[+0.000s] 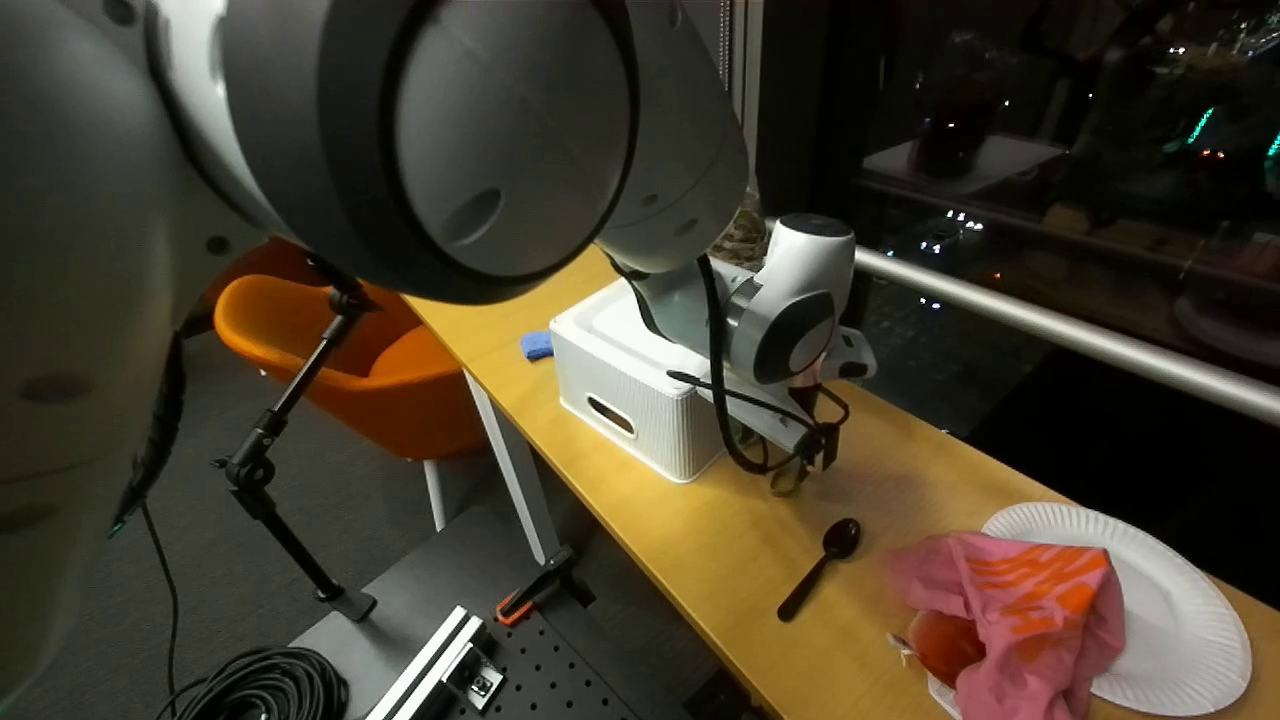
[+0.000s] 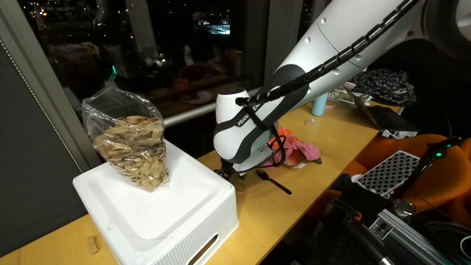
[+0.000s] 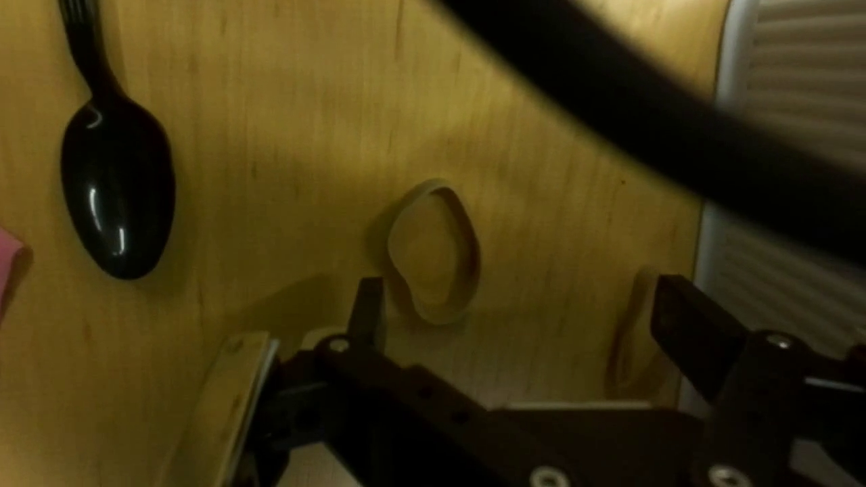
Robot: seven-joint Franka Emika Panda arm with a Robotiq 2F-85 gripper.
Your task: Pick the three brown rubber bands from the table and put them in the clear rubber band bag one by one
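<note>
The fingers (image 3: 697, 338) stand wide apart in the wrist view; in both exterior views they are dark and hard to make out. A brown rubber band (image 3: 471, 260) lies loose on the smooth yellow-tan wooden worktop (image 3: 270, 169), partly in the gap between them; whether a fingertip touches it cannot be established. At 4 o'clock from it, a second rubber band (image 3: 626, 358) sits in shadow near the white box (image 3: 805, 74), partly covered by a finger. A third rubber band (image 2: 92, 245) lies on the worktop in an exterior view, at 7 o'clock from the clear rubber band bag (image 2: 121, 105); its loop is too small to read. The bag leans toward 11 o'clock on the box lid: thin, creased plastic, packed with flat tan-brown bands (image 2: 136, 151), its mouth faint against the dark window (image 2: 106, 62). In an exterior view the arm (image 1: 510, 140) hides most of it. The box has ribbed walls, rounded corners and an oblong handle slot. A glossy black spoon (image 3: 118, 182) lies at 9 o'clock from the central band, its handle cut off by the wrist view's top edge. In an exterior view, a rumpled pink cloth (image 1: 1050, 630) overlaps a fluted white plate (image 1: 1185, 640) and a rounded reddish object (image 1: 940, 645) that cannot be identified.
</note>
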